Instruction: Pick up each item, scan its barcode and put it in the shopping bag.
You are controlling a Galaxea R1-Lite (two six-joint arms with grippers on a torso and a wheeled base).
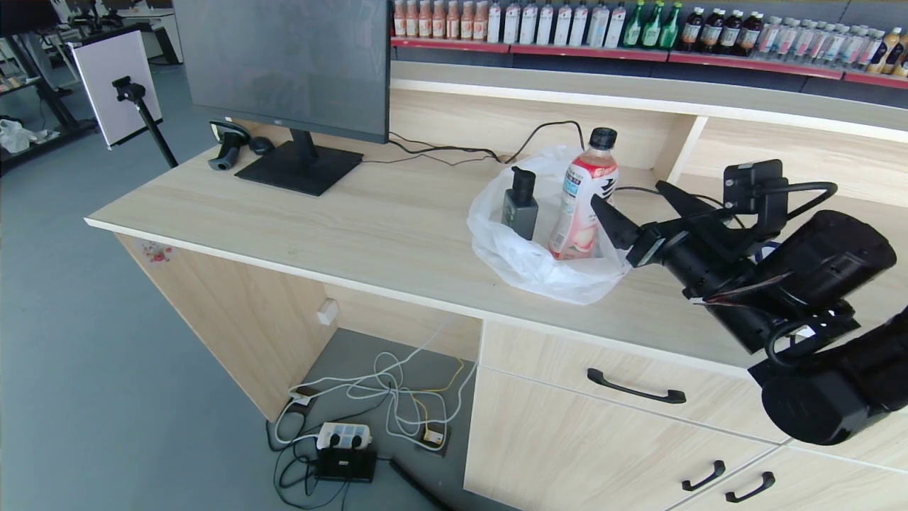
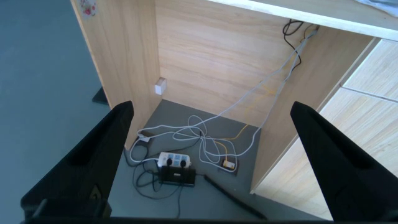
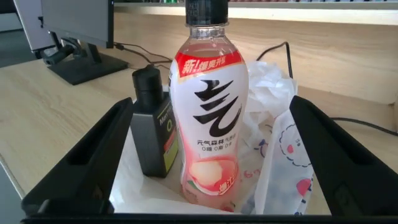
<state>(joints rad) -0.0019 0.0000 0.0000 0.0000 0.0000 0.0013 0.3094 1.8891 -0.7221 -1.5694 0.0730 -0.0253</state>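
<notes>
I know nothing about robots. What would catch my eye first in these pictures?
A pink drink bottle and a dark grey bottle stand upright in a white plastic bag on the wooden counter. The right gripper, open, hangs beside the bag, pointing at the pink drink bottle. A big dark monitor stands farther left.

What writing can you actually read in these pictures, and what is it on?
Pink drink bottle: white characters on a red band and big black brush characters below, a brand label, not quoted.
Dark grey bottle: label mostly turned away, too little to read.
Monitor: small mark on its lower edge, too small.
Shelf bottles: labels too small.
</notes>
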